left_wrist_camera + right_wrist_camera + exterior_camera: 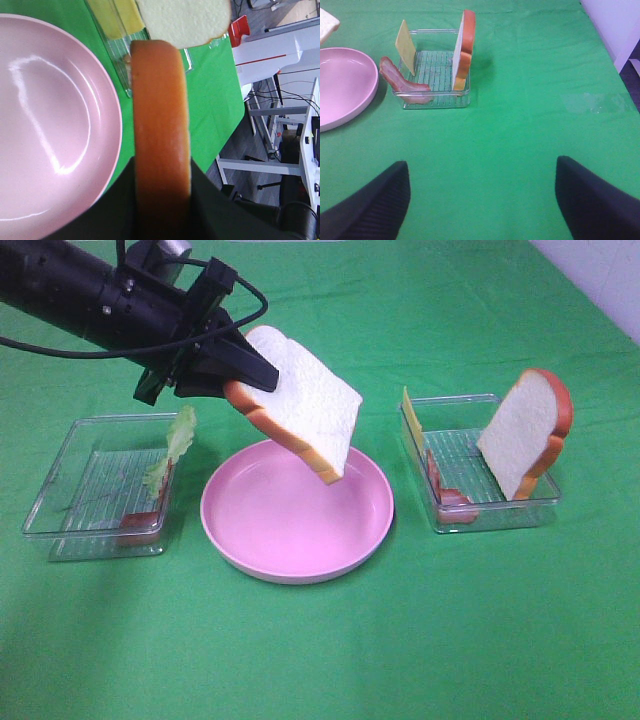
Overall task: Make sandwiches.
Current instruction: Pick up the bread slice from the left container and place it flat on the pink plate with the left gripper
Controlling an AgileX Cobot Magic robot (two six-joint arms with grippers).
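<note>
My left gripper [238,370] is shut on a white bread slice [300,405] with orange-brown crust, held tilted in the air above the back of the pink plate [250,540]. In the left wrist view the slice's crust [160,125] runs between my jaws, beside the plate [45,120]. A second bread slice [525,432] leans upright in the right clear tray [540,502] with a yellow cheese slice [410,420] and a bacon strip [450,498]. Lettuce [175,445] and bacon [140,523] are in the left clear tray [60,490]. My right gripper [480,195] is open over bare green cloth, not seen in the high view.
A green cloth [450,640] covers the table. The right wrist view shows the right tray [440,100], bread [462,50], cheese [406,46], bacon [400,82] and the plate's rim [370,90]. Beyond the table's edge stand white frames and cables [280,100].
</note>
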